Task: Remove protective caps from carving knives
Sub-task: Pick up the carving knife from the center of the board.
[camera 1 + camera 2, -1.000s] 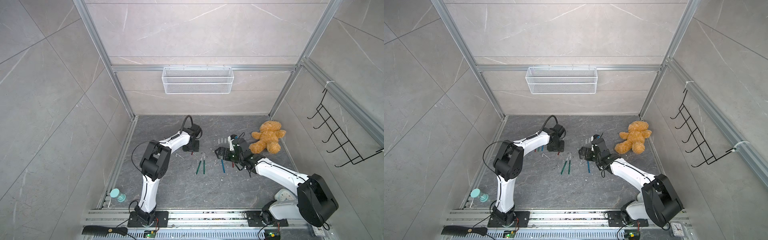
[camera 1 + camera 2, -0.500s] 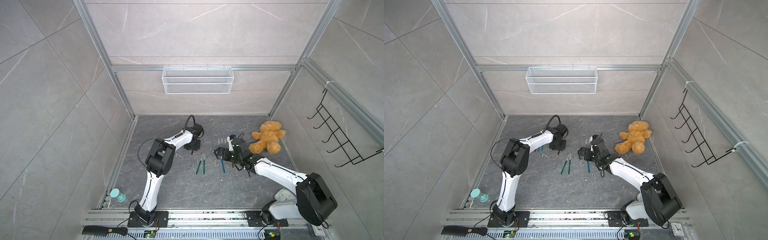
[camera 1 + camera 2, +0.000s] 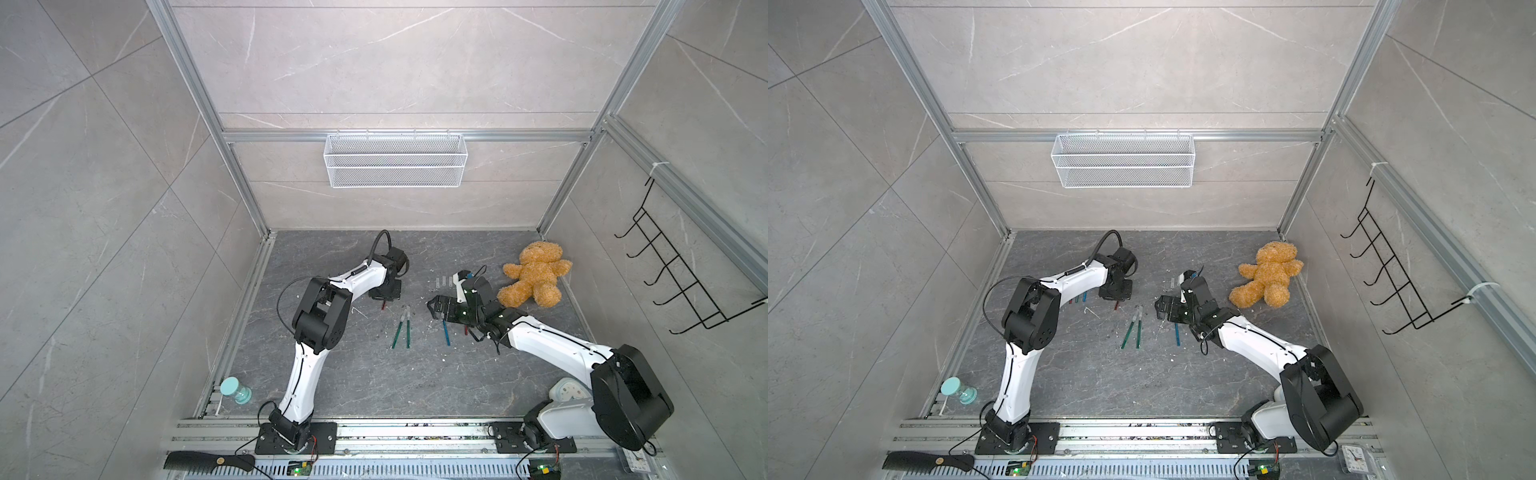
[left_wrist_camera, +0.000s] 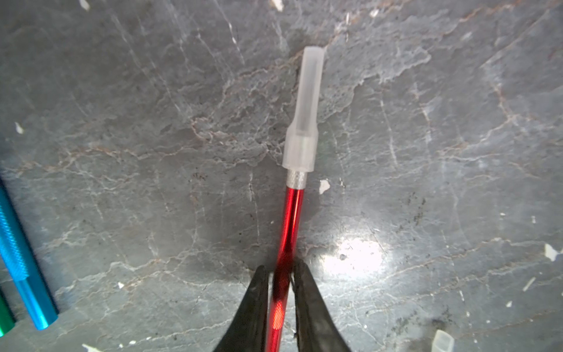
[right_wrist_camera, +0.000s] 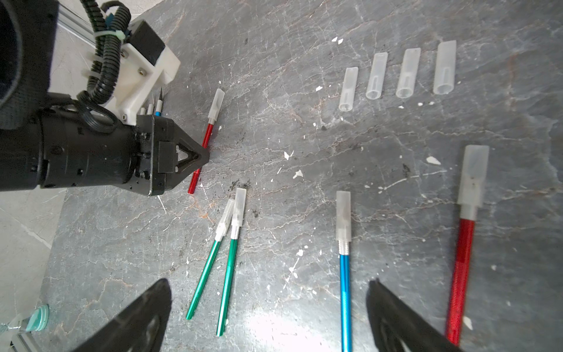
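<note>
Left wrist view: left hand (image 4: pixel 281 274) now closing around the red knife (image 4: pixel 289 219), cap (image 4: pixel 304 122) still on.
Its two fingers (image 4: pixel 259 292), apart a second ago, are coming together around the thin red handle, well behind the cap, and the knife seems to lie yet flat on the desk (image 4: pixel 122 152), in its far left part. So I judge the grasp is not yet made and the pulling of this cap must wait. The right hand (image 5: pixel 269 283) stays released, jaws wide, hovering over the blue knife (image 5: pixel 345 274) near the middle of the desk. Further out, two green knives (image 5: pixel 227 265) and a second red knife (image 5: pixel 463 259) also keep their caps, while four loose caps (image 5: pixel 408 73) lie just beyond the right hand, on its far side.
</note>
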Controlling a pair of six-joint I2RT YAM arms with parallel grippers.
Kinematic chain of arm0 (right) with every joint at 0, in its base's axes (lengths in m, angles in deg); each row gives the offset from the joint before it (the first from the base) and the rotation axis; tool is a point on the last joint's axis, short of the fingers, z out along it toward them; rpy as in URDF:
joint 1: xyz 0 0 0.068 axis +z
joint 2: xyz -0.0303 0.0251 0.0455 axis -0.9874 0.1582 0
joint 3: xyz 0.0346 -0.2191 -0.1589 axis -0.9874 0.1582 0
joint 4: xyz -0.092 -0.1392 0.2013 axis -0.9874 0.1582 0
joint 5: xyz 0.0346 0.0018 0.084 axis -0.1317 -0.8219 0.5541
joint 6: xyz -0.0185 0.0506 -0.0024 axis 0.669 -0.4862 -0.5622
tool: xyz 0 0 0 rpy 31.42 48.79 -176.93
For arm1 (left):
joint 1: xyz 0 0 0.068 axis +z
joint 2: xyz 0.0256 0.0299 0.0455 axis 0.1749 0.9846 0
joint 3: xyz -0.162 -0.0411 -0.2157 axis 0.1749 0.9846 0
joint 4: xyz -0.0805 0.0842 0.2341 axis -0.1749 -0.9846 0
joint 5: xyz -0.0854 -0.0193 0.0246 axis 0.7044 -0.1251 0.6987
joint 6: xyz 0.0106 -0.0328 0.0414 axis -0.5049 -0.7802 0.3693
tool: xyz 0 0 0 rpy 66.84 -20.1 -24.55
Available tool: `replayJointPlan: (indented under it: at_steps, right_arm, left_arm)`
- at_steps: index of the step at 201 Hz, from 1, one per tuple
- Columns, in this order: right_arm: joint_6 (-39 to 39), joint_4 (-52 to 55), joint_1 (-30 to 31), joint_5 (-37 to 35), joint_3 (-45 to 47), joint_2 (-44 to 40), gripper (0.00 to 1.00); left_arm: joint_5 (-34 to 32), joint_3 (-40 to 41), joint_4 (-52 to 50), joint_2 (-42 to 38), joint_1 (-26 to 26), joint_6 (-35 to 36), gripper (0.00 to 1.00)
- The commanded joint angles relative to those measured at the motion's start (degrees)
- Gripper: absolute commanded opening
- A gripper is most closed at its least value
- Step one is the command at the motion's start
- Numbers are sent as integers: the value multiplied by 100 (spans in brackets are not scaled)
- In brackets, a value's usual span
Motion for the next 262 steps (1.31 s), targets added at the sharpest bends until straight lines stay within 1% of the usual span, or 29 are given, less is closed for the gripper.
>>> replayJointPlan:
  at_steps: [1,41,87,114,143,188,220,246,262]
  right_arm:
    - [-25,11,28,30,-44,76,99]
    - [-25,54,26,44,-87,129,100]
    - [-17,77,26,68,-108,138,100]
    - [-21,99,22,55,-117,156,100]
    - [-11,166,26,61,-166,190,100]
    - [2,330,28,127,-294,226,97]
    - [-42,594,31,311,-521,318,94]
    - [-99,843,30,412,-769,373,93]
    - [-170,964,18,495,-903,392,91]
  left_arm:
    - [-56,-47,-277,177,-14,50,19]
    - [-98,36,-283,43,-13,48,14]
    - [-105,74,-286,-176,-14,49,0]
    - [-39,159,-272,-460,-14,-2,0]
    - [137,442,-99,-1005,-47,-31,0]
    - [642,1199,266,-1838,-183,-84,0]
    - [760,1620,342,-2319,-412,-68,0]
    - [1036,2214,749,-2804,-485,-144,0]
    - [1224,2558,1005,-3037,-523,-196,0]
